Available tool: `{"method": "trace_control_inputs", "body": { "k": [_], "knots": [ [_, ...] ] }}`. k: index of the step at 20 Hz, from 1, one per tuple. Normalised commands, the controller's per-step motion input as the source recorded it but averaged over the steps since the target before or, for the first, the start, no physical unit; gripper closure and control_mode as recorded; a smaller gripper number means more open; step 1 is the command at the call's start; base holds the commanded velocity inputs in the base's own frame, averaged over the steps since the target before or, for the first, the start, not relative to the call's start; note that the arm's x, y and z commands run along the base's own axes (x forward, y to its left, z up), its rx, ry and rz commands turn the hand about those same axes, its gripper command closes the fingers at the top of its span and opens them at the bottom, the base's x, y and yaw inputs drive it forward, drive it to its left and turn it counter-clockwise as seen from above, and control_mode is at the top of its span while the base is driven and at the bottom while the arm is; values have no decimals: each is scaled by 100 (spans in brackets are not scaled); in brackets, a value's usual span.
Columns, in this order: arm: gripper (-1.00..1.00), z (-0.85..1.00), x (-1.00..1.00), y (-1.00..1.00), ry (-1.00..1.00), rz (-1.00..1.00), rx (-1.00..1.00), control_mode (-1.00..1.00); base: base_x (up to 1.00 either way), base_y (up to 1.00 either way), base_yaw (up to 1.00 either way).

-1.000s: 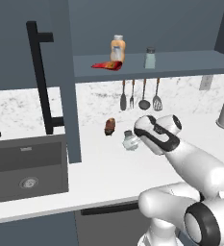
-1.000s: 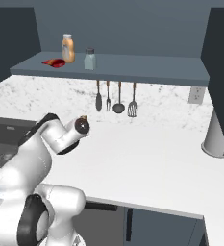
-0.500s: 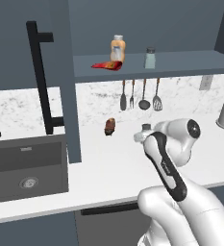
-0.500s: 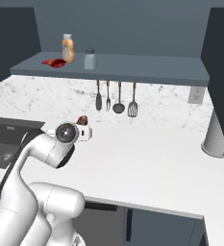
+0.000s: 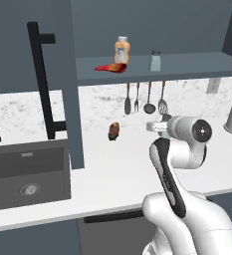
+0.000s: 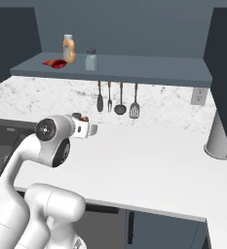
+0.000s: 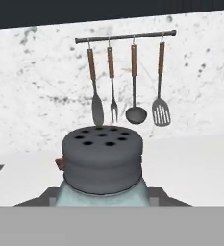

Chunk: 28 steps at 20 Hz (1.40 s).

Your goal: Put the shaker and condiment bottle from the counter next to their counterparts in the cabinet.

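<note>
Small pale blue-grey translucent shaker with dark perforated cap (image 7: 102,161) held upright, clamped between fingers of two-finger gripper (image 5: 160,126), raised over white marbled counter (image 5: 112,169). Flat bright red packet (image 5: 110,68) seen lying on dark slate-blue cabinet shelf (image 5: 187,64), touching orange white-capped bottle (image 5: 120,51). Second pale shaker (image 5: 155,60) near. Brown lump (image 5: 114,131) on counter.

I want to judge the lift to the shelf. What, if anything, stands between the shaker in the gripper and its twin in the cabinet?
The shelf board does. The gripper holds the shaker above the counter. The cabinet stands open above it, with bare shelf beside the twin shaker. The hanging utensils sit below the shelf, against the wall.
</note>
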Motion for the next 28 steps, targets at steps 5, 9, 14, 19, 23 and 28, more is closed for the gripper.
{"method": "trace_control_inputs", "body": {
  "k": [5,9,14,19,23,28],
  "knots": [
    [100,66,-21,-49,-8,-26,0,-100,0,0,0],
    [100,84,-13,-22,-8,-22,0,-100,0,0,0],
    [100,87,-18,-14,-11,-14,-1,-100,0,0,0],
    [100,88,-8,-17,-12,-4,-3,-100,0,0,0],
    [100,84,-14,-28,-11,0,0,-100,0,0,0],
    [100,51,0,-16,-1,0,-2,-100,0,0,0]
  ]
}}
